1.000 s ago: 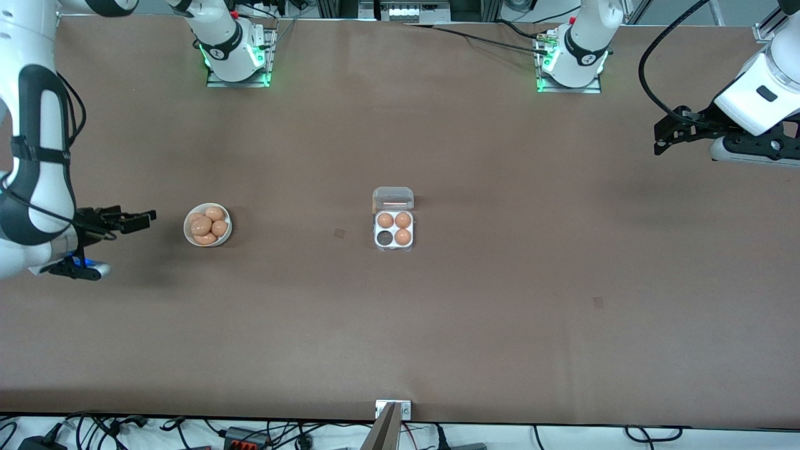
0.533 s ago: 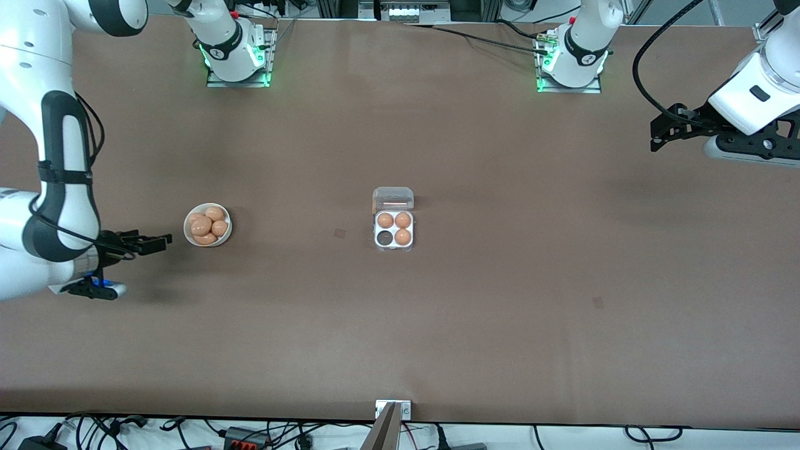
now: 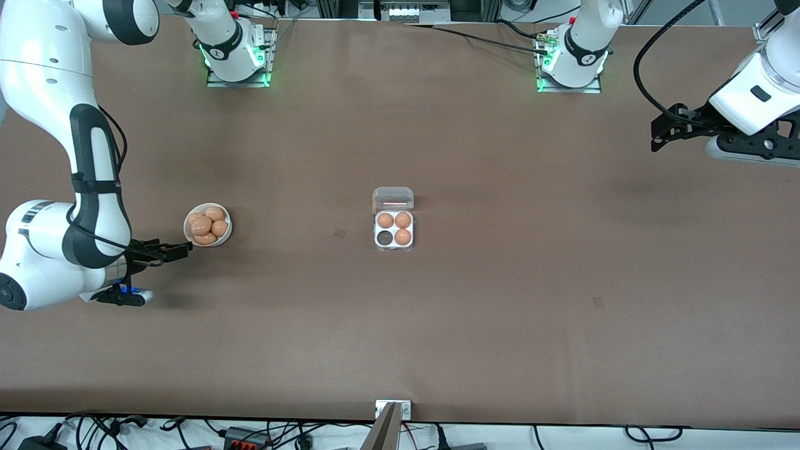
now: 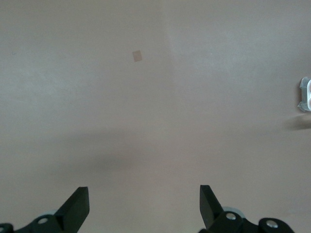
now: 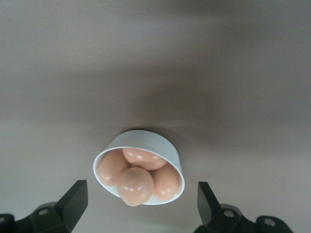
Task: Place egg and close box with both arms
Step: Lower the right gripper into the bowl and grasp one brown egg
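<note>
The clear box (image 3: 394,239) sits mid-table with its lid (image 3: 393,198) swung open. Three of its cells hold eggs and one cell (image 3: 384,238) is dark and empty. Several orange-brown eggs (image 3: 201,225) that all look alike fill a white bowl (image 3: 186,226) toward the right arm's end. My right gripper (image 3: 178,251) is open beside the bowl and touches nothing. In the right wrist view the top egg (image 5: 135,185) and the bowl (image 5: 146,140) lie just ahead of the right gripper (image 5: 141,204). My left gripper (image 3: 659,134) waits open over the left arm's end. In the left wrist view the left gripper (image 4: 144,204) is empty.
Two small tape patches mark the brown table (image 3: 500,325), one (image 3: 339,233) between bowl and box, the other (image 3: 598,302) nearer the front camera toward the left arm's end. An edge of the box (image 4: 305,94) shows in the left wrist view.
The right arm has swung its open gripper in toward the bowl, closing most of the gap. The left gripper shifted slightly, then held still.
</note>
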